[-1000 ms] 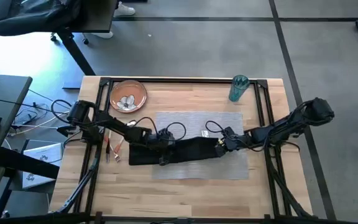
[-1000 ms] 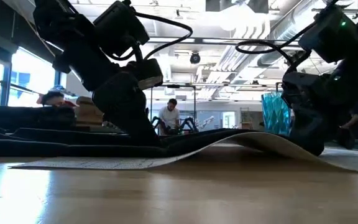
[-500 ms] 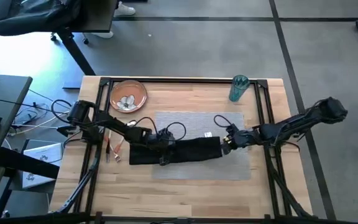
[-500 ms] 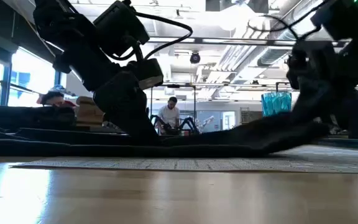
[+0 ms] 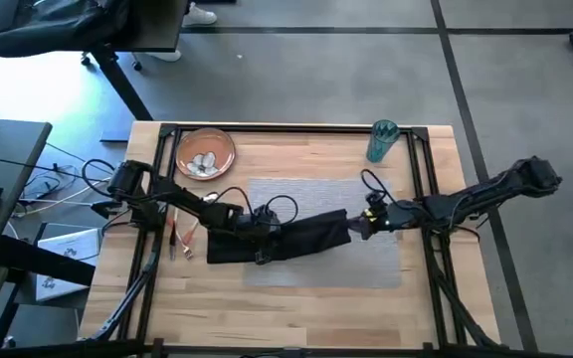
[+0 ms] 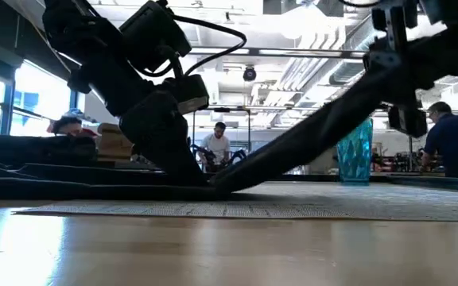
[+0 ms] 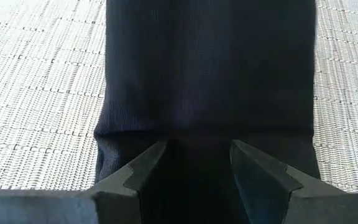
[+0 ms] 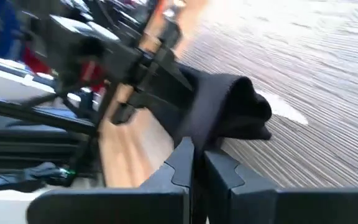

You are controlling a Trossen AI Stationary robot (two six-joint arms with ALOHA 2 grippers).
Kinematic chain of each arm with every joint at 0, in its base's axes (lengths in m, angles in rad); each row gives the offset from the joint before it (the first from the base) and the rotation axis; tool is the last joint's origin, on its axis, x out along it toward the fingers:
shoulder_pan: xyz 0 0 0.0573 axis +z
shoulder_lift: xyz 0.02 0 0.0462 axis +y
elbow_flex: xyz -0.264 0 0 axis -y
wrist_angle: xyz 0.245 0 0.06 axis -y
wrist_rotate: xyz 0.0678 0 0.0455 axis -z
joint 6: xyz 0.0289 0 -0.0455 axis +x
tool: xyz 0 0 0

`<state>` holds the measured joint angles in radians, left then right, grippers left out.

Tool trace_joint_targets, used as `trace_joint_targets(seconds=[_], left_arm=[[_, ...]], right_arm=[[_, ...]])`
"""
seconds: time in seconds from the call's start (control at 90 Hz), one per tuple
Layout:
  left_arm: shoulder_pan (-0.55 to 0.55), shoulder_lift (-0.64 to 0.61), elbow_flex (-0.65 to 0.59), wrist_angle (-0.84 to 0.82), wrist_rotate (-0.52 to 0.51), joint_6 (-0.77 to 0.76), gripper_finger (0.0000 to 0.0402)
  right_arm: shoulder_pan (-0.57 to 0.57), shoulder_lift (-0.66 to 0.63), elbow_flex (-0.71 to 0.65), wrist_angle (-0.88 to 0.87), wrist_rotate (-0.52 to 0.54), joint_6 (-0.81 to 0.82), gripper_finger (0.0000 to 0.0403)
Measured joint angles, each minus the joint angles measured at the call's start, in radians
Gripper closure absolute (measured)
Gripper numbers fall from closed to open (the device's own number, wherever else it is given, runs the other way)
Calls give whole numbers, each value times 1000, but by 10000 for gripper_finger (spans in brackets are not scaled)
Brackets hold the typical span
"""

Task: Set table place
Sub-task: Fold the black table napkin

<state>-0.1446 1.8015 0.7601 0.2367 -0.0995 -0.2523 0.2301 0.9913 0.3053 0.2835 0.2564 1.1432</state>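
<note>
Orange-brown plate (image 5: 205, 153), beyond the left claw (image 5: 258, 237), holds small pale items too small to identify. Left claw presses low on the black napkin (image 5: 296, 239), fingers (image 7: 143, 169) spread astride the cloth on the grey placemat (image 5: 366, 261). Right claw (image 5: 359, 225) pinches the napkin's far end, lifted off the bench (image 5: 296, 308) (pinch point hidden by folds). Teal cup (image 5: 381, 140) stands beyond it.

The napkin (image 5: 285, 240) is plain black, finely ribbed close up. The placemat (image 5: 316, 199) is grey with a woven grid pattern. The table (image 5: 296, 308) is light wood planks framed by black rail. The plate (image 5: 206, 152) is orange-brown; the cup (image 5: 381, 140) is translucent teal. Both arms are dark.
</note>
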Motion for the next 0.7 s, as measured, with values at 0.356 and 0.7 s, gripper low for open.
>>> trace_joint_targets(seconds=[0.356,0.7], left_arm=[[0,0,0,11,-16,16,245],[-13,-80,1,-62,13,2,245]], right_arm=[[-1,228,280,-36,6,-178,403],[-7,415,559,-176,17,-283,403]])
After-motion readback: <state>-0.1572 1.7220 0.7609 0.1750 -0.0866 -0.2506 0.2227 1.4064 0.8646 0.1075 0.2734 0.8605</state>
